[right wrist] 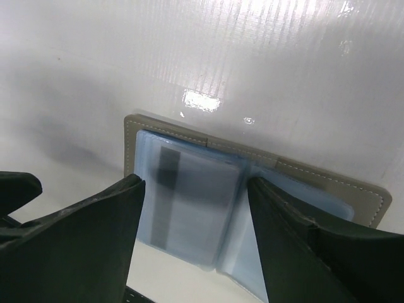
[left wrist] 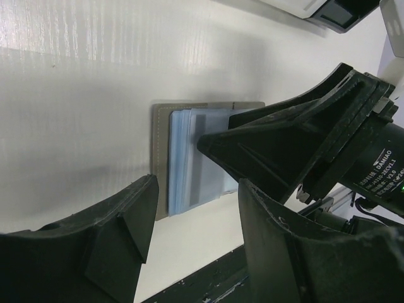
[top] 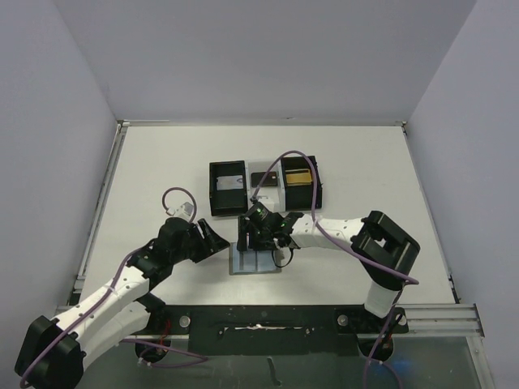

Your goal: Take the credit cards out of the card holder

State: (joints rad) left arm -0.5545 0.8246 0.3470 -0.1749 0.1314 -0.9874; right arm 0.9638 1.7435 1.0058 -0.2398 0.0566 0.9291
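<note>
Left hand (left wrist: pixel 197 189) and right hand (right wrist: pixel 196 183) gape empty at the open card holder (right wrist: pixel 265 158), credit cards (right wrist: pixel 189 214) seemingly inside.

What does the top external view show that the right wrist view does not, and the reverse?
Only the top external view: the black trays, one holding a pale item and the other a yellow item. Only the right wrist view: pale stitching. Both: the open card holder lying flat, a dark stripe on the credit card in its clear pocket, the open right gripper over it.
</note>
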